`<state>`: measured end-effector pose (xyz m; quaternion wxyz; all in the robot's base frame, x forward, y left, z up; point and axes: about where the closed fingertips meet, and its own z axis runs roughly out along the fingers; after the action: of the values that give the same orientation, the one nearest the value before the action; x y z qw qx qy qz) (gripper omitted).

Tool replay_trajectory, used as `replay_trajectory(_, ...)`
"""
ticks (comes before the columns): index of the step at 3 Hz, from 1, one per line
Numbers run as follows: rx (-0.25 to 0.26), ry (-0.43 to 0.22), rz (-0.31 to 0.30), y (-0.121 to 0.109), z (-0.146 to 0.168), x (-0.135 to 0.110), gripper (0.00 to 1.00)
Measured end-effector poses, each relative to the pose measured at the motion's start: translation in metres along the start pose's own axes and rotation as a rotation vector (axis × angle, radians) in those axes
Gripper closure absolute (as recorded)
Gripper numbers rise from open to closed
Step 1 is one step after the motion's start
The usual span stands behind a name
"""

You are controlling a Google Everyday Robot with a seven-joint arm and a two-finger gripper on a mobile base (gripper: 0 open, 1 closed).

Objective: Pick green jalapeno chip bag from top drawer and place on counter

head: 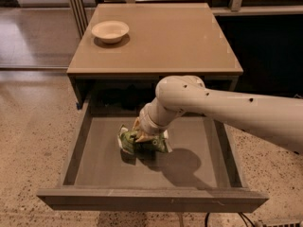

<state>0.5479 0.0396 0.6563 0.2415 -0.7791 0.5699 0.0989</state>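
A speckled floor (33, 126) is seen on the left side. A small cream bowl (110, 30) is set near the back left corner of the counter (175, 37). The counter is tan and shiny, and it is the top of a grey cabinet. No other thing is seen on it besides the bowl.

Below the counter, the top drawer (151, 200) is pulled out wide. Its flat grey bottom and low side walls can be seen from above.

The green jalapeno chip bag (127, 141) is found inside the drawer, a bit left of the middle. It is crumpled, with white edges, and it is resting on the drawer bottom. It is well apart from the left wall and from the front panel.

The gripper (142, 135) is placed right on top of the bag and is touching it. It is pointed down into the drawer. Whether the bag is squeezed tight or only touched cannot be told.

A dark shadow is cast on the drawer bottom, just right of the bag.

The thick white arm (236, 110) is stretched from the gripper up and out to the right edge, over the right wall of the drawer.
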Motion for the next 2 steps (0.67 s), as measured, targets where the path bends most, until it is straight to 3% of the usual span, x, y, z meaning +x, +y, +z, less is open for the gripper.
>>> replay_trajectory(2, 0.009, -0.008, -0.007, -0.0011, -0.0031, -0.0024, 1.0)
